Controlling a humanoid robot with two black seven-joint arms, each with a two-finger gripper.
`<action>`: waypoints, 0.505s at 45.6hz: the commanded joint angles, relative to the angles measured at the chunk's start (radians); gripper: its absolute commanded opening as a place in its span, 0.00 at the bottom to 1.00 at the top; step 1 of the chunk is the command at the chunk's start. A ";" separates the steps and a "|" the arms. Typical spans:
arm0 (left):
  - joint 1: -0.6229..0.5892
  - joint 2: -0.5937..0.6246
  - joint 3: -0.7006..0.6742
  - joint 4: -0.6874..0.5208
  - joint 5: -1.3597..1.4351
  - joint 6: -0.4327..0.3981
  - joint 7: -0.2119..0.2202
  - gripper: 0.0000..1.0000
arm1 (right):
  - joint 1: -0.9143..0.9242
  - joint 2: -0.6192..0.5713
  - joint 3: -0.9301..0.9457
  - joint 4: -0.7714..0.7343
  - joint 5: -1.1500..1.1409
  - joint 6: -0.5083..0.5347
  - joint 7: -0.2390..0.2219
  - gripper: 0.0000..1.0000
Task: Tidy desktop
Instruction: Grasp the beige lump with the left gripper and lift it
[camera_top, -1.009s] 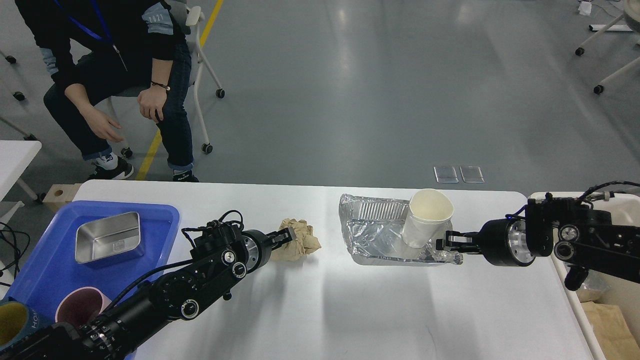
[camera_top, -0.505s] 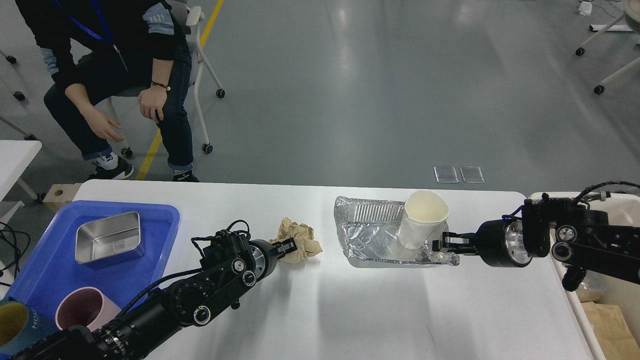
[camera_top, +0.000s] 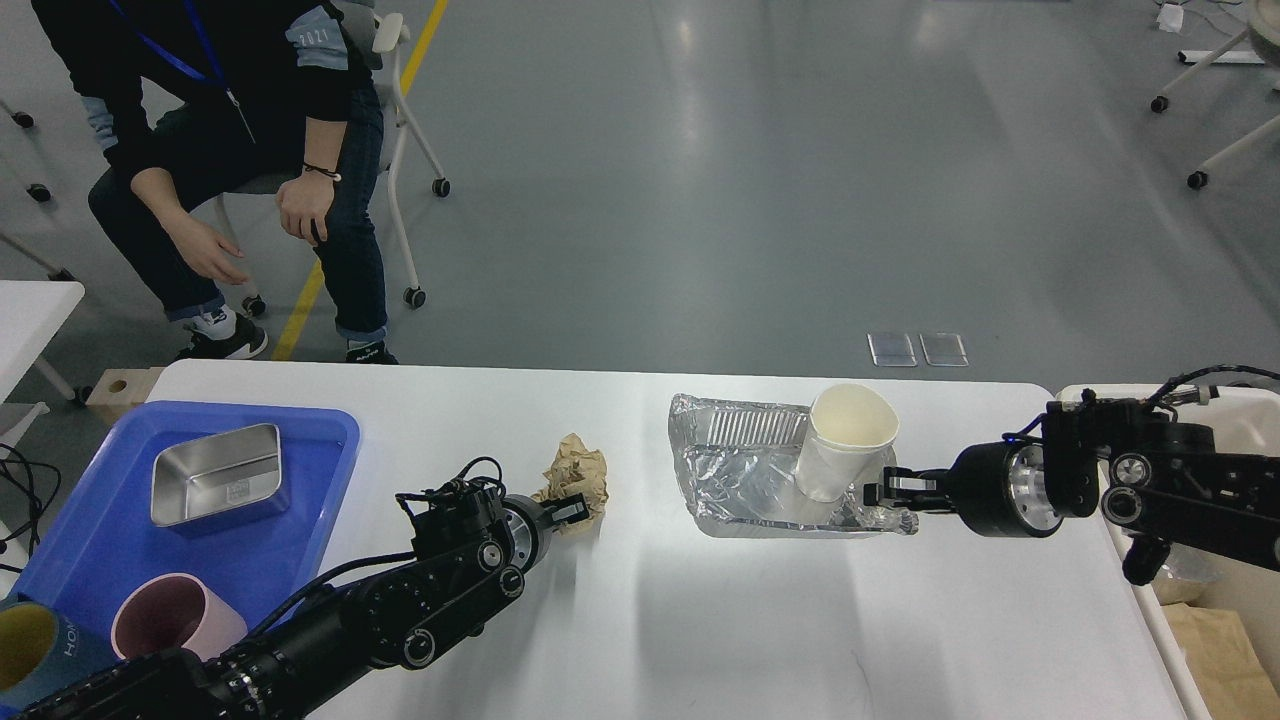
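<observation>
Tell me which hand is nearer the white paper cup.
Right. The right hand sits just beside the white paper cup, at the crumpled foil tray's corner. The left hand is far off, at the crumpled brown paper.

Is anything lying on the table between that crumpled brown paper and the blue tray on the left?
Nothing visible does. The desktop is bare between the crumpled paper, held at the left tool, and the blue tray; only the robot's own arm is nearby.
</observation>
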 joint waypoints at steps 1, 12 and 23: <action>-0.006 0.000 0.000 -0.005 0.000 0.044 0.000 0.17 | 0.000 0.000 0.000 0.000 0.000 0.000 0.000 0.00; -0.028 0.031 -0.015 -0.079 -0.010 0.043 0.000 0.15 | 0.000 -0.009 0.000 0.002 0.000 0.000 0.000 0.00; -0.029 0.120 -0.053 -0.244 -0.043 0.033 0.066 0.15 | 0.000 -0.012 0.000 0.002 0.000 0.000 0.000 0.00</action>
